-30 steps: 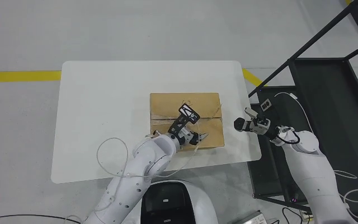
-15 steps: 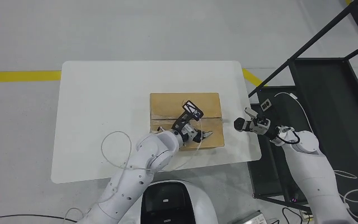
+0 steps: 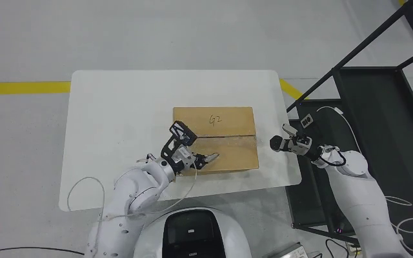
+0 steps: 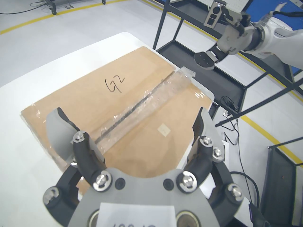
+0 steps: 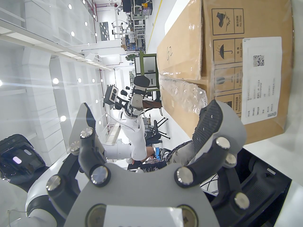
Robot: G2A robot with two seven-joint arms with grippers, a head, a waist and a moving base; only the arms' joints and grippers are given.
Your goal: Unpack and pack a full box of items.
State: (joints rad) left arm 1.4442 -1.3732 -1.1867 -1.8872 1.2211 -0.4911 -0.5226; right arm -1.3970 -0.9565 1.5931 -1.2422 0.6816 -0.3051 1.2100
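Observation:
A closed cardboard box (image 3: pixel 215 138) marked with handwriting lies on the white table (image 3: pixel 116 116), right of centre. Crinkled clear tape (image 4: pixel 151 95) runs along its top seam and sticks out loose at the end (image 5: pixel 184 90) facing the right arm. My left gripper (image 3: pixel 203 159) hovers open over the box's near left part, with nothing between its fingers (image 4: pixel 59 128). Beyond the box's right end, just inside the table edge, my right gripper (image 3: pixel 276 142) is open and empty, facing the box's labelled end (image 5: pixel 260 79).
A black metal shelf rack (image 3: pixel 361 129) stands close to the table's right side, behind the right arm. The table's left half and far strip are bare white surface. A yellow line (image 3: pixel 32 87) crosses the floor on the left.
My left gripper has moved from over the seam at the box's right part back toward the box's near left part. The right arm has kept still.

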